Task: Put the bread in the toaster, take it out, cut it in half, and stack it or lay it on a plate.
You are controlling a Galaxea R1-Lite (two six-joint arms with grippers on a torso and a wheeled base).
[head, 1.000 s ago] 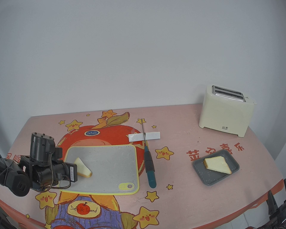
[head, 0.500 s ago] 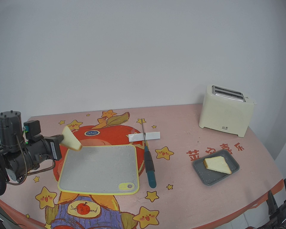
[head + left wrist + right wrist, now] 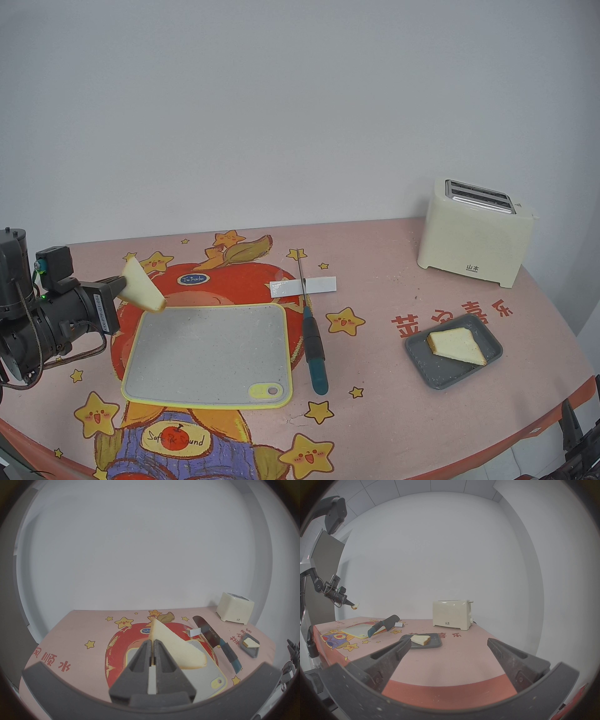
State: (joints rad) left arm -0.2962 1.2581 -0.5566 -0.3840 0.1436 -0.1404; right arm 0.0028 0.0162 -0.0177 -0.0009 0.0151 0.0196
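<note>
1. Over the last second the left gripper [image 3: 119, 289] has lifted one bread half [image 3: 142, 287] off the cutting board [image 3: 212, 353], where it lay on the left part. Compared with half a second ago, it sits slightly further to the robot's left. Everything else on the table [image 3: 387, 406] keeps its place.
2. By count there are two pieces of bread, one plate, one toaster, one knife, one cutting board and one white strip.
3. The lifted bread half hangs in the air over the board's far left corner, tilted with one corner up. The left gripper's fingers pinch its edge.
4. The other bread half [image 3: 456, 345] lies flat in the grey plate [image 3: 437, 372], near the table's right front edge.
5. The cream toaster [image 3: 475, 232] stands upright at the far right, beyond the plate and apart from it.
6. The knife [image 3: 312, 344] lies just right of the board, with its teal handle toward the robot and its blade crossing the white strip [image 3: 303, 286].
7. The head view gives the blade as a thin line, while the left wrist view shows it broad and dark. That view also shows the slice's wide face rising from the pressed-together fingers.
8. The right wrist view shows the right gripper [image 3: 449, 642] spread wide with nothing between its fingers, off the table's edge nearest the plate.
</note>
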